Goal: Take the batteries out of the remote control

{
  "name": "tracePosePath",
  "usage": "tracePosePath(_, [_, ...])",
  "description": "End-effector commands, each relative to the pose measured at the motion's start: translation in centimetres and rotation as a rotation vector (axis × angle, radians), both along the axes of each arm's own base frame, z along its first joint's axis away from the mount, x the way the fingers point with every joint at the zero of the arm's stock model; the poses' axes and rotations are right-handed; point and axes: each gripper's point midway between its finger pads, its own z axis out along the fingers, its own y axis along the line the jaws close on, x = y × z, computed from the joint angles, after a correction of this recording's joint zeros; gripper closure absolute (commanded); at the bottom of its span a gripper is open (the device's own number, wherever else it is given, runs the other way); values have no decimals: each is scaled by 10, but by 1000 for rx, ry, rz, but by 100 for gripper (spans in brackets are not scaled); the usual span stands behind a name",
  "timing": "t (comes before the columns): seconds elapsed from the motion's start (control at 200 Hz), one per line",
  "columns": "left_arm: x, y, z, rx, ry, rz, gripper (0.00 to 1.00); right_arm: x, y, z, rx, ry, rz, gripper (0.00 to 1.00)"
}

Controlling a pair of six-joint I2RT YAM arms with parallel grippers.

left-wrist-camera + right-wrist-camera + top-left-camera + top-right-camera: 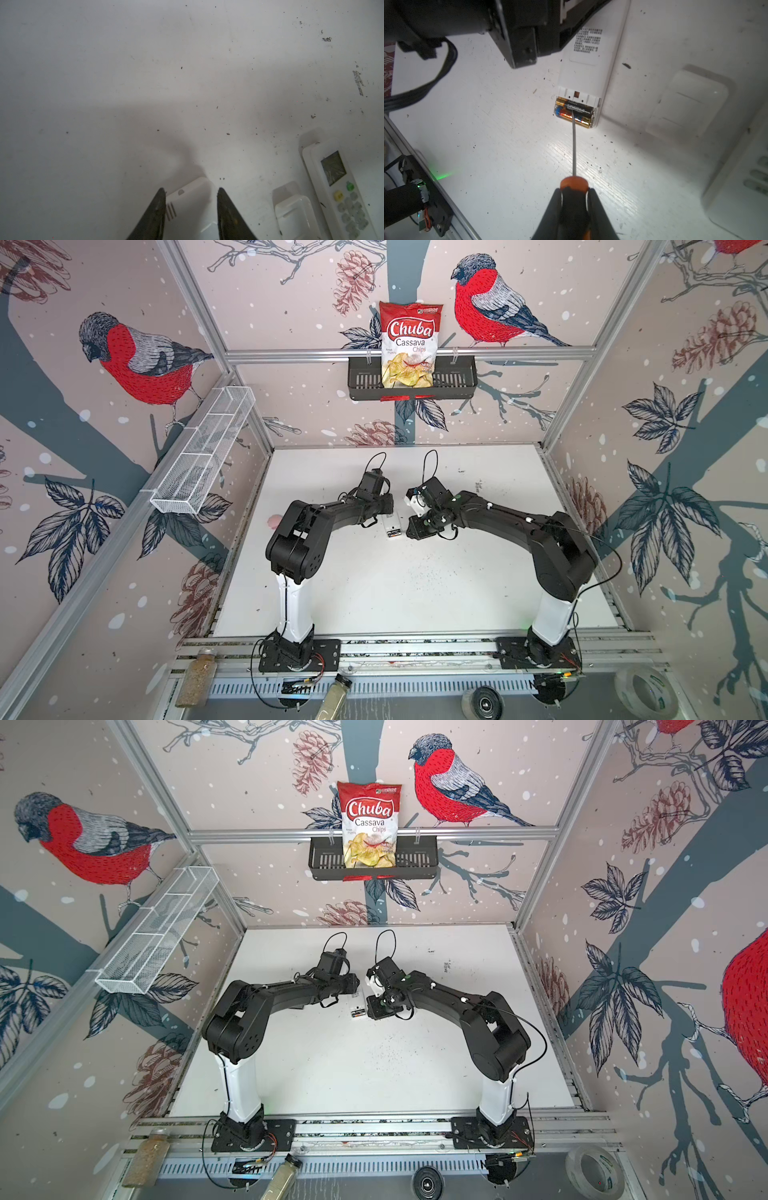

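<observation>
A white remote control [589, 68] lies back up in the middle of the table, its battery bay uncovered at the near end. Two batteries [575, 112] sit side by side in that bay, one black and gold, the other blue, red and gold; in both top views they show as a dark strip [394, 534] [357, 1013]. My left gripper [190, 189] straddles the remote's far end, one finger against each long side. My right gripper [574, 193] is shut on an orange-and-black screwdriver handle [573, 184], and the thin shaft's tip rests on the batteries.
A loose white battery cover [689, 99] and a second white remote with a display and buttons [340, 191] lie just beside the open one. A chips bag [409, 344] stands in a black wall basket. A wire basket [203, 456] hangs on the left wall.
</observation>
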Motion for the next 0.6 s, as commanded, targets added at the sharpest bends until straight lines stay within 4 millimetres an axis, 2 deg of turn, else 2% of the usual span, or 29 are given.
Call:
tracePosePath(0.0, [-24,-1,-21,15,114,-33,60,19,-12,-12,-73,-135,-95,93])
tracePosePath(0.165, [-24,-1,-23,16,121,-37,60,10,-16,-14,-34,-177,-125,93])
tracePosePath(0.395, [-25,-2,-26,11,131,-37,61,12,-20,-11,18,-218,-177,94])
tracePosePath(0.595, [-25,-2,-26,8,131,-37,61,15,-22,2,67,-278,-203,95])
